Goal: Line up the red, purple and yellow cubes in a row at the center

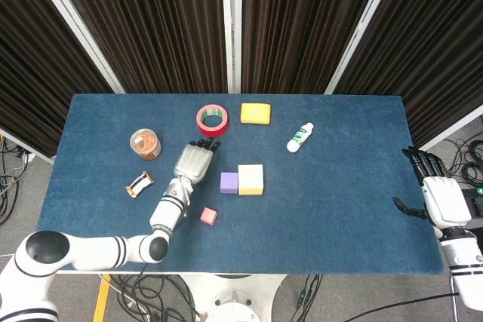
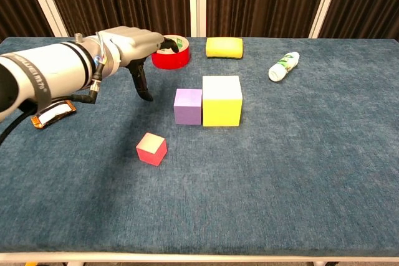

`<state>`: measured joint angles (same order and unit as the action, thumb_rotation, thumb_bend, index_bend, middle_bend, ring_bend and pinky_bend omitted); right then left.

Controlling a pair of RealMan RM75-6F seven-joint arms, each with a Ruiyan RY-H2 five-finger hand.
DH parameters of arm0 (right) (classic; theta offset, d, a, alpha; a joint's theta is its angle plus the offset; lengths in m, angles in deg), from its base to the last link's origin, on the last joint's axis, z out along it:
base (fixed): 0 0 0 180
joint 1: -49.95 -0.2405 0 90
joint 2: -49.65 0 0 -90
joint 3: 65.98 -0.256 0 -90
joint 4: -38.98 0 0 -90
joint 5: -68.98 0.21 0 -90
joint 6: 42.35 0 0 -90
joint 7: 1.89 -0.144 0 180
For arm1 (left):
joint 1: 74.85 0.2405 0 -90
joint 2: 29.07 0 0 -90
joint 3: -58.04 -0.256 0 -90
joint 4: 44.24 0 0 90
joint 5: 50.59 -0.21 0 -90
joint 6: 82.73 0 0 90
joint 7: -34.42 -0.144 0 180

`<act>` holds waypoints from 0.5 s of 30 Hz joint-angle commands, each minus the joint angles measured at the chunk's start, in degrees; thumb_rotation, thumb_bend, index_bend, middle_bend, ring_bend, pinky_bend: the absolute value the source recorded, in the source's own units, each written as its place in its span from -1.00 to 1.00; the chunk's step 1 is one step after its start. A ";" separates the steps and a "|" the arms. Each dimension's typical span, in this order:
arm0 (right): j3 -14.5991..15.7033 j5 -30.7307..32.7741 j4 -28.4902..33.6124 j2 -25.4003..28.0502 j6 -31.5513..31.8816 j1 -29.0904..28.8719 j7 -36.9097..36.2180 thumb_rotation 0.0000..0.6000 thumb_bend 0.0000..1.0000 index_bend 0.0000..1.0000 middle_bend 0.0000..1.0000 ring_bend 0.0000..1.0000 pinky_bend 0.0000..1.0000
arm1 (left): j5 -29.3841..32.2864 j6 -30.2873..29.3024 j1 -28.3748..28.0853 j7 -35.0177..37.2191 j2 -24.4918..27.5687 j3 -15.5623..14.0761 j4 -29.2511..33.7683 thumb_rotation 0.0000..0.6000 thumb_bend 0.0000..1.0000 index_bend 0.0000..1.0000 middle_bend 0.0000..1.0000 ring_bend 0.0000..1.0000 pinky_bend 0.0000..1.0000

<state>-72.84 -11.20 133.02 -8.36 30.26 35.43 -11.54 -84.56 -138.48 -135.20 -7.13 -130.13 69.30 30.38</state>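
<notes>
Flanking purple cube (image 2: pixel 188 106) and yellow cube (image 2: pixel 221 100), touching: red tape roll (image 2: pixel 171 55), sponge (image 2: pixel 224 47), bottle (image 2: pixel 283 65); left hand (image 2: pixel 134 47) fingers spread, empty; red cube (image 2: pixel 151 149) apart

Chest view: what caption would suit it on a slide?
Left hand hovers empty beside the purple cube and yellow cube, which sit touching; the red cube waits apart, nearer the camera.

right robot hand (image 1: pixel 441 200) – arm cut off, bottle (image 1: pixel 299 137) label unreadable
</notes>
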 commanded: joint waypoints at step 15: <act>-0.34 1.42 0.67 0.38 -0.53 0.01 1.24 1.00 -0.70 -1.00 -0.93 -1.00 -1.00 | -1.39 7.82 -1.63 5.90 -5.03 3.29 -7.44 1.00 -0.75 -0.68 -0.65 -0.65 -0.46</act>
<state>-73.18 -9.78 133.69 -7.99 29.73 35.44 -10.30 -85.89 -130.63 -136.73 -1.16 -135.08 72.55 23.01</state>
